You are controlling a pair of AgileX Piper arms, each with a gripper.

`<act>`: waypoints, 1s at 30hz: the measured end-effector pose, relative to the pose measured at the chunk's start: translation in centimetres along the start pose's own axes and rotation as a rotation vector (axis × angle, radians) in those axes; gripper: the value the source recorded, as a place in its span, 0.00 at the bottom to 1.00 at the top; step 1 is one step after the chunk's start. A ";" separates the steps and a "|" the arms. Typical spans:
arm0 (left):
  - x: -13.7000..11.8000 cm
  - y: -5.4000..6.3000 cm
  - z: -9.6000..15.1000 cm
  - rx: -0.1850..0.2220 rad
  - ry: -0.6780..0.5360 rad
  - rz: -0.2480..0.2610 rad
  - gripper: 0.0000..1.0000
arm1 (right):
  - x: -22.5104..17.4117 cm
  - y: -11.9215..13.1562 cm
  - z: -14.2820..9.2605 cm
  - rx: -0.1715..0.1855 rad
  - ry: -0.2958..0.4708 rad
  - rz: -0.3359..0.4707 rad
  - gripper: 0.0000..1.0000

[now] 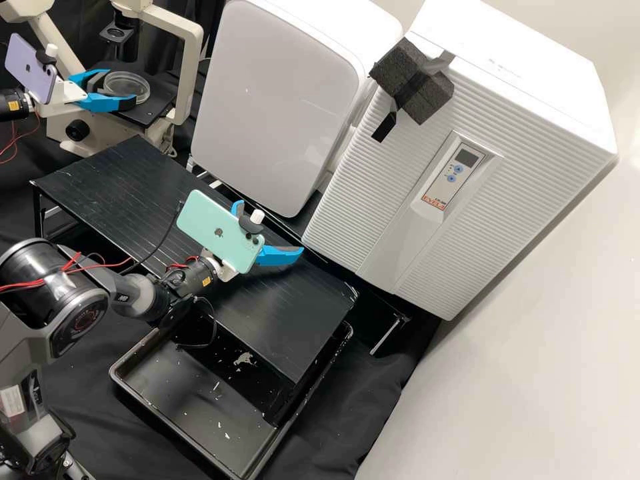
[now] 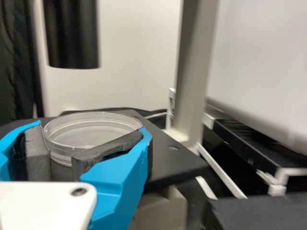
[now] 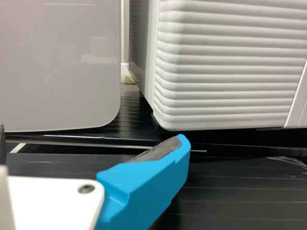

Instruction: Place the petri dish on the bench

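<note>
At the far left, the left arm comes in from the left edge roughly level, its gripper (image 1: 122, 87) turned right toward the microscope (image 1: 107, 130). Its jaws are drawn in around the petri dish (image 1: 128, 81), one dark pad (image 2: 37, 153) against either side of the rim, so they hold it at the black stage (image 1: 152, 110); whether the dish's base touches the stage, I cannot tell. The left jaws sit beyond the table (image 1: 100, 180), at its far left.

Farther right and nearer, the right arm rises from the near left, bends, and stretches right across the table, its gripper (image 1: 270, 228) over the table's middle. Its jaws stand wide apart with nothing between them, pointing toward the white cabinets (image 1: 280, 100).
</note>
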 end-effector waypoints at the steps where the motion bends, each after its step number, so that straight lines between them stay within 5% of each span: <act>1: -0.2 -0.1 0.3 0.006 -0.011 -0.008 0.00 | 0.0 0.0 0.0 0.000 0.000 0.000 1.00; 8: -1.4 0.1 2.1 0.020 -0.074 -0.045 0.00 | 0.0 0.0 0.0 0.000 0.000 0.000 1.00; 30: -3.2 1.3 3.7 -0.039 -0.107 -0.033 0.00 | 0.0 0.0 0.0 0.000 0.000 0.000 1.00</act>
